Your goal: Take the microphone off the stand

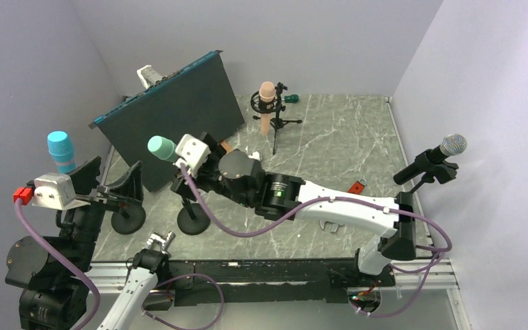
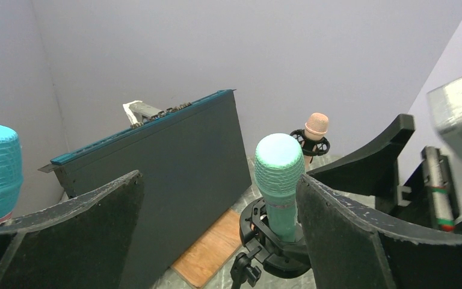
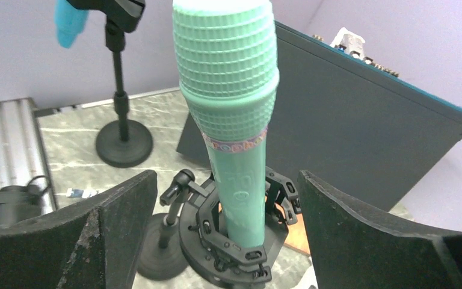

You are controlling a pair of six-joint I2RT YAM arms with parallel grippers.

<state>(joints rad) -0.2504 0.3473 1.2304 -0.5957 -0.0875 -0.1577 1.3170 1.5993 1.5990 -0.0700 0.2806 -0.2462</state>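
target: green microphone (image 1: 159, 146), seated in the shock-mount clip of its stand (image 1: 194, 221), left-centre of the table (image 1: 330, 144), head tilted up and to the left. not out yet.

right gripper (image 3: 227, 174): jaws spread wide, nothing held. the right wrist view frames the mic body dead centre between the two fingers (image 3: 114, 211), with a clear gap each side and no contact. in the top view the right arm stretches across the table to the mic. its wrist covers the handle and clip, and only the head shows past it.

left gripper (image 1: 113, 175): also wide apart and empty, hanging over the near-left side of the table, pointed toward the green mic. the left wrist view shows the mic head between its fingers but further off, with a right-arm finger just beside the mic on the right.

others, each on its own stand: blue microphone (image 1: 60, 148) far left, pink microphone (image 1: 267, 93) at the back, silver-headed microphone (image 1: 452, 145) far right. dark panel (image 1: 172, 117) leans behind the green mic. red tool handle (image 1: 357, 185) pokes out from behind the right arm.
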